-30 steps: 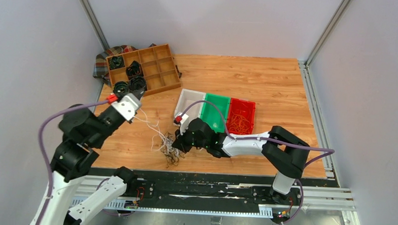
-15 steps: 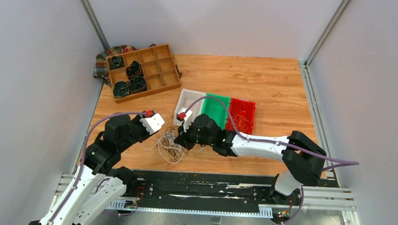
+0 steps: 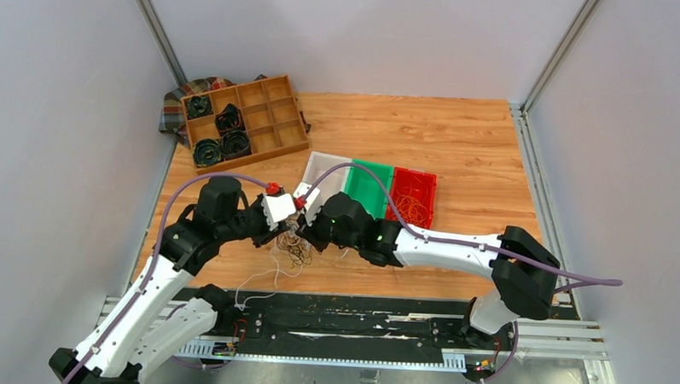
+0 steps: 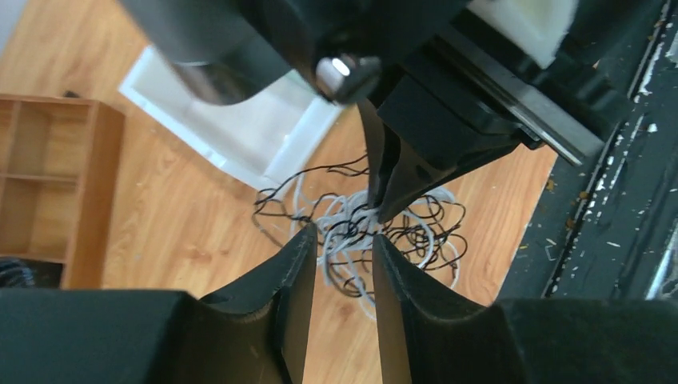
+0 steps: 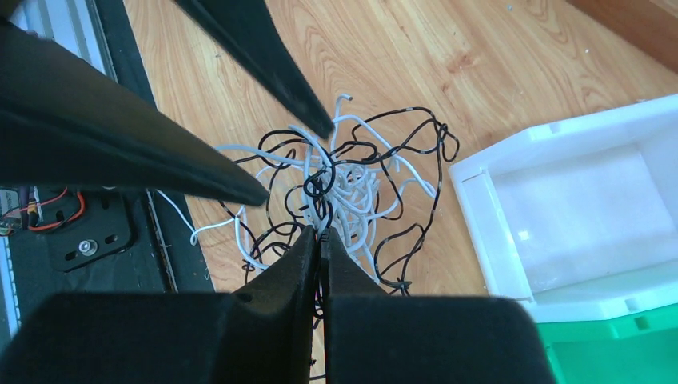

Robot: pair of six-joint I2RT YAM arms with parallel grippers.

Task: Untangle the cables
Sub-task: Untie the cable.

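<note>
While the right black two-finger gripper [image 5: 320,234] is clamped on the tangled bunch of thin white and black cables [image 5: 360,188] near the wooden tabletop's [image 5: 416,48] front edge, the left black gripper [image 4: 342,240] straddles it, fingers apart.

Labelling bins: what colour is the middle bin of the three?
The middle bin is green; top external view shows it best.

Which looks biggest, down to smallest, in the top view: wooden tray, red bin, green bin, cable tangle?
1. Wooden tray, clearly largest.
2. Red bin and green bin: they look alike, so no ranking between them.
3. Cable tangle, smallest.
</note>
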